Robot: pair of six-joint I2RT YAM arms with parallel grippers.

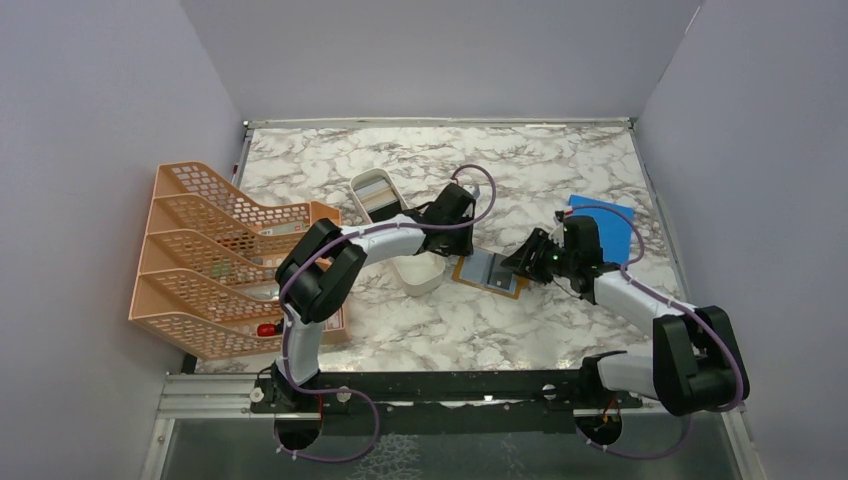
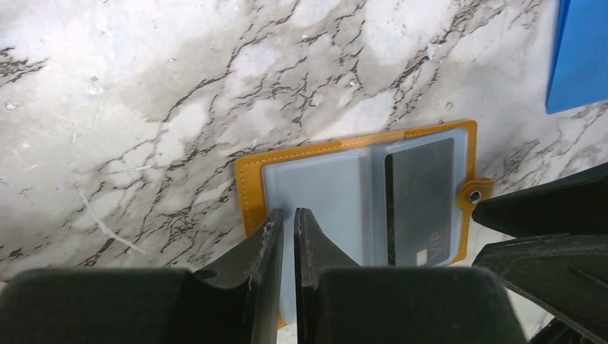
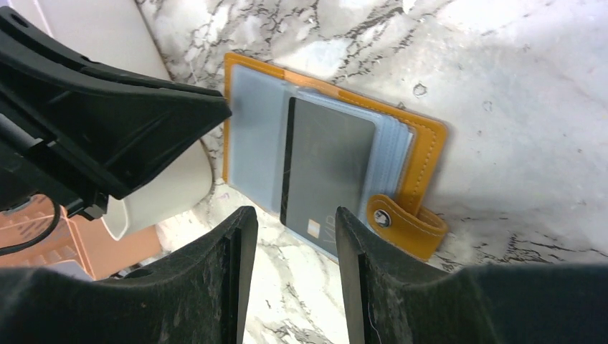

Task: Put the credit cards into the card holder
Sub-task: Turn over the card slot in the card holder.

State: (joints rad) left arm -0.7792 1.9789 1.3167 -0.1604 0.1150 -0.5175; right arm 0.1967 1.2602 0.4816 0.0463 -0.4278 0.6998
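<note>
Inward, left claw (image 2: 287, 213) and right claw (image 3: 294, 213) crowd the card holder (image 2: 323, 183).

1. The pale letters "VIP" stand on a thin dark grey plastic credit card (image 2: 419, 193), near one corner. The card sits in a clear pocket of the open orange-tan leather-like folding card holder (image 2: 247, 188).
2. The right wrist view shows the same "VIP" on that card (image 3: 330, 161), tilted and close to its near short edge.
3. A small gold square mark sits beside the letters, and no characters can be read on it.
4. In the top view the print is too small to read.
</note>
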